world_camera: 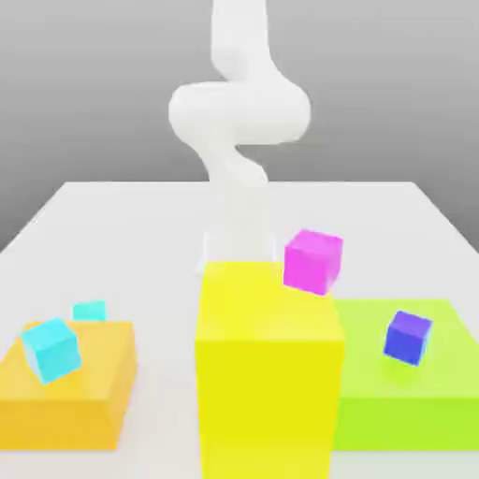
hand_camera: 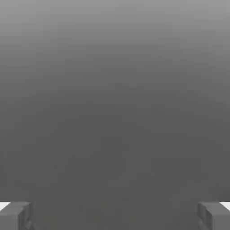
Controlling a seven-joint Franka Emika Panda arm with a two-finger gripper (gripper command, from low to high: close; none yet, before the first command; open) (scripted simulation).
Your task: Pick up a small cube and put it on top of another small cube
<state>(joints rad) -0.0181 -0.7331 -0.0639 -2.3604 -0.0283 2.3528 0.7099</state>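
Turquoise cube (world_camera: 90, 311) behind tilted sky-cyan cube (world_camera: 51, 350)

A tall yellow block (world_camera: 268, 370) stands in front. To its left in the exterior view, a sky-cyan cube (world_camera: 51, 349) sits tilted on an orange block (world_camera: 79, 393); a turquoise cube (world_camera: 90, 311) lies just behind. A magenta cube (world_camera: 313, 261) leans at the yellow block's back right corner.

Cube (world_camera: 51, 349) on block (world_camera: 94, 384) (tilted)

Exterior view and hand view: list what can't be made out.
- Arm, exterior view: its top is cut by the upper edge, its lower end hidden behind the yellow block.
- Yellow block: base cut by the bottom edge.
- Tool, hand view: its open fingers are cut by the bottom edge.
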